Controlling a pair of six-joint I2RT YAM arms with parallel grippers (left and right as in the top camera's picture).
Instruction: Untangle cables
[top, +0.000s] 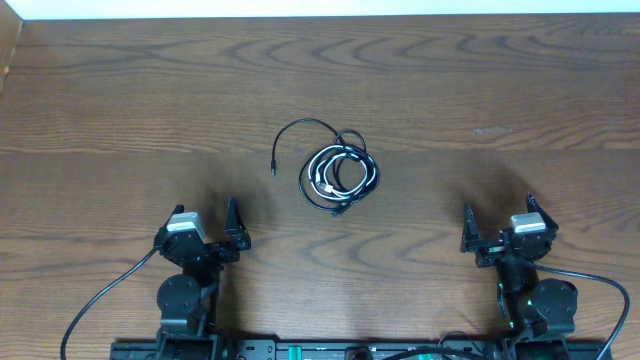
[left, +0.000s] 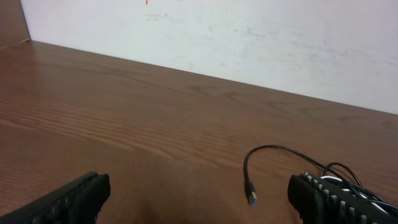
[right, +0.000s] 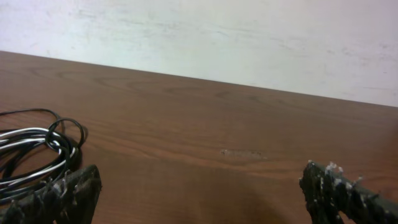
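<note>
The cables (top: 338, 175) lie in one tangled coil of black and white cord near the middle of the table. One black end loops out to the left and ends in a plug (top: 273, 169). That plug (left: 251, 196) has a blue tip in the left wrist view. The coil (right: 37, 152) shows at the left edge of the right wrist view. My left gripper (top: 207, 228) sits open near the front left, well short of the coil. My right gripper (top: 497, 224) is open at the front right, also apart from it. Both hold nothing.
The wooden table (top: 120, 110) runs back to a white wall (left: 249, 31). A faint pale scuff (top: 492, 131) marks the wood at the right. Thick black arm cords (top: 100, 300) trail along the front edge beside both arm bases.
</note>
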